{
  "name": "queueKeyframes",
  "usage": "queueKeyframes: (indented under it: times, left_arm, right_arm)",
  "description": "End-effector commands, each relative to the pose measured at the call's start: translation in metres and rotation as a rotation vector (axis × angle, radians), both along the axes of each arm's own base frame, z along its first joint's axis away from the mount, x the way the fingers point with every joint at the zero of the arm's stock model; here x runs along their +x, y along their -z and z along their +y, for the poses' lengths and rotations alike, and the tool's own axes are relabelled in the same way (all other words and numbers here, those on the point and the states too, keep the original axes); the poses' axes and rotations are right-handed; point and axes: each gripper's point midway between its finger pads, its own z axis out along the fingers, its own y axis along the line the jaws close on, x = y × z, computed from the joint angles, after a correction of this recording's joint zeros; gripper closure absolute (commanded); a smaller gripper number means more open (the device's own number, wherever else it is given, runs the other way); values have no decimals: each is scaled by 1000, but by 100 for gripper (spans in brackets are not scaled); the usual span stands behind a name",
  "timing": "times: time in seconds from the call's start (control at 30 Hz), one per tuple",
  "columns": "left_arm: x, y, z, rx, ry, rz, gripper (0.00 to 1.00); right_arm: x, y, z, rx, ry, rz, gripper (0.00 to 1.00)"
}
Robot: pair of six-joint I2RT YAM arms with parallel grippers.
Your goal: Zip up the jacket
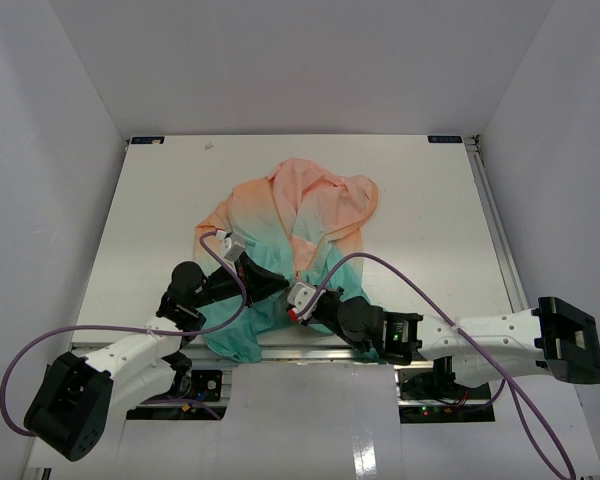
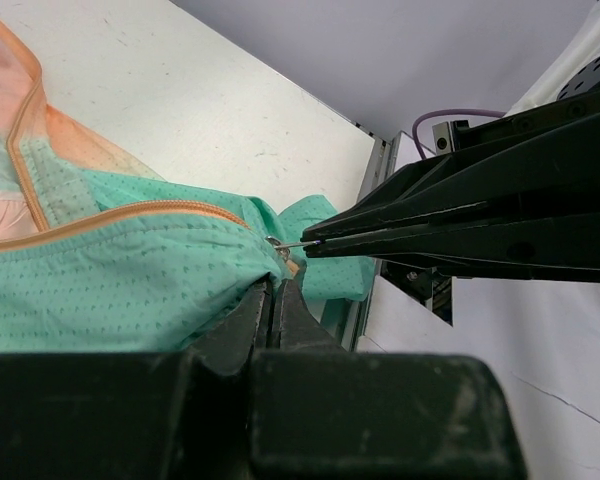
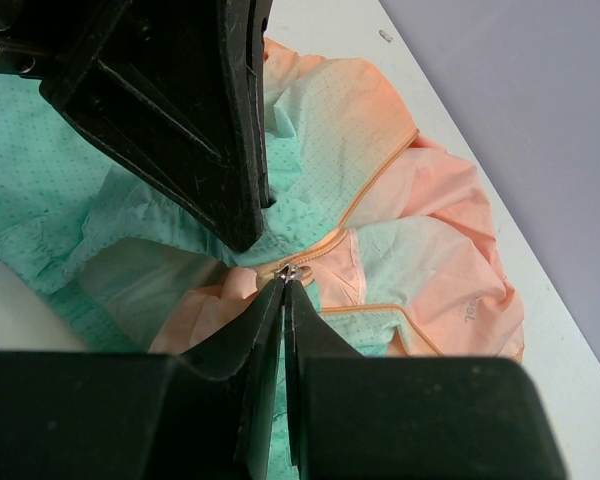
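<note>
The jacket (image 1: 300, 215) lies crumpled mid-table, peach at the far end and teal toward the arms. In the left wrist view my left gripper (image 2: 276, 284) is shut on the teal fabric (image 2: 110, 290) just below the bottom of the orange zipper (image 2: 130, 216). My right gripper (image 3: 284, 281) is shut on the small metal zipper pull (image 3: 292, 271). In the left wrist view its fingertips (image 2: 325, 238) come in from the right and pinch the pull (image 2: 283, 244). From above, both grippers, left (image 1: 280, 282) and right (image 1: 297, 293), meet over the teal hem.
A metal rail (image 1: 310, 345) runs along the table's near edge under the teal hem. Purple cables (image 1: 420, 285) loop from both wrists. White walls enclose the table (image 1: 430, 200) on three sides.
</note>
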Motion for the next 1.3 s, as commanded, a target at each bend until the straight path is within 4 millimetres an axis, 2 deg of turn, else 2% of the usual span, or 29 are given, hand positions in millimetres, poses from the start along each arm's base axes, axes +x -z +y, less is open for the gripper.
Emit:
queueKeyframes:
  times: [0.0,0.2,0.4,0.57,0.87,1.0,1.07,1.1,1.27]
  left_arm:
    - [-8,-14,-3,-25,39,-59,100]
    - [-9,-14,-3,-24,40,-61,100]
    - [-11,-15,-3,-26,48,-68,100]
    - [-17,-18,-5,-32,71,-83,100]
    - [-34,-14,-18,-6,171,-79,100]
    - [-29,-10,-19,20,155,-46,100]
    - [-18,-9,-18,40,91,-27,99]
    - [-13,-11,-16,45,54,-24,97]
    - [-3,-31,-10,13,-36,-23,66]
  right_arm:
    - [-2,-10,7,65,-25,10,86]
    - [0,-10,8,60,-20,11,85]
    - [8,-10,4,67,21,16,92]
    - [19,-11,-2,96,56,37,92]
    - [28,-25,-6,191,-49,65,92]
    - [26,-29,-6,206,-80,70,92]
    - [22,-26,-3,202,-106,89,92]
    - [20,-24,-2,200,-117,100,92]
    - [14,-14,4,202,-143,149,92]
